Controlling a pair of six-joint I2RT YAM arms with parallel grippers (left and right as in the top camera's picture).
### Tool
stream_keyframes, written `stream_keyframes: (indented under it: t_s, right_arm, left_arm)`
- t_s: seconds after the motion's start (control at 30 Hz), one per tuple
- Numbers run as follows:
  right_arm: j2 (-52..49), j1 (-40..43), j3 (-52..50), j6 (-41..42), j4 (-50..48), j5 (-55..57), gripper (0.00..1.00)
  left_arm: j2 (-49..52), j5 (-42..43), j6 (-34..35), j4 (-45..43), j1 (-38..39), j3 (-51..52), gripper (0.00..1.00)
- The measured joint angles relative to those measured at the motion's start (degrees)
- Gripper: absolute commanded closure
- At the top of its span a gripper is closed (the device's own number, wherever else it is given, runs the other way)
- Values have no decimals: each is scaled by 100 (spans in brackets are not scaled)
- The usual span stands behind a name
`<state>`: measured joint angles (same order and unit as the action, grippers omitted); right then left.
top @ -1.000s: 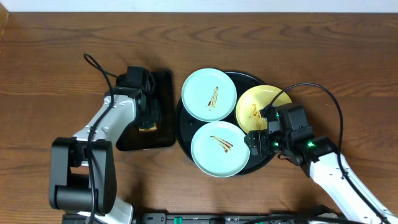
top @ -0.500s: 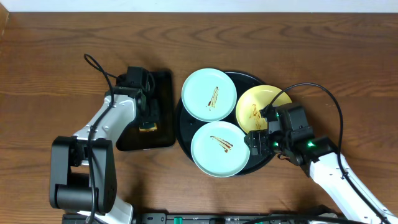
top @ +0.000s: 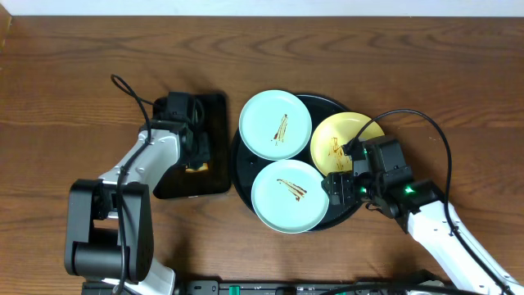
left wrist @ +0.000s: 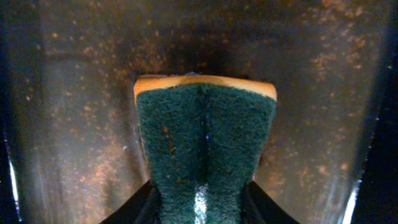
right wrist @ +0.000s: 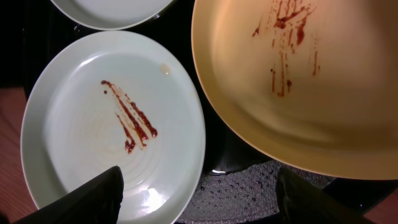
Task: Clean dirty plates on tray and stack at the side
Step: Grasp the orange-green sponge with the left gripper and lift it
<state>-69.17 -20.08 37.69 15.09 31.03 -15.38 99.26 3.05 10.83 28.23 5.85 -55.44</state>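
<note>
While the right arm is keeping the same post it had a second ago, the left arm is edging slightly down beside the large round glossy black tray (top: 323,105), closing on the sponge. The left gripper (left wrist: 202,208) is pinching the rectangular green-and-yellow sponge (left wrist: 205,137) hard enough that its coarse green scouring face is creasing down the middle, with the soft yellow foam layer showing along the far edge. It is resting in the small rectangular black tray (top: 217,111), which is lying just left of the round tray and showing a speckled, damp-looking sheen.

That small shift probably means the sponge is secured and is still in the rectangular tray; wiping is not yet beginning. All three shallow round plates are sitting on the round tray: one pale mint plate (top: 275,124) at its far left, another (top: 286,197) overhanging its near rim, and the pale yellow plate (top: 348,135) on its right. Each is wearing thin brown sauce streaks (right wrist: 130,118) on a smooth glazed surface. The right gripper (right wrist: 199,193) is hovering spread wide and empty over the round tray's near right.
</note>
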Motion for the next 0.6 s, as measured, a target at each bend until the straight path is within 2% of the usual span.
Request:
stream_keyframes:
  t_s: [0.17,0.2,0.3,0.6]
  right_arm:
    - [0,0,0,0,0,0,24]
    - [0,0,0,0,0,0,24]
    - [0,0,0,0,4,0,23]
    - [0,0,0,0,55,0,23]
  left_arm:
    - [-4,2,-7,-66,0,42,81]
    - [-4,2,0,-72,0,44,81]
    - [-4,0,31,-87,0,46,92]
    - [-15,0,9,-92,0,48,92]
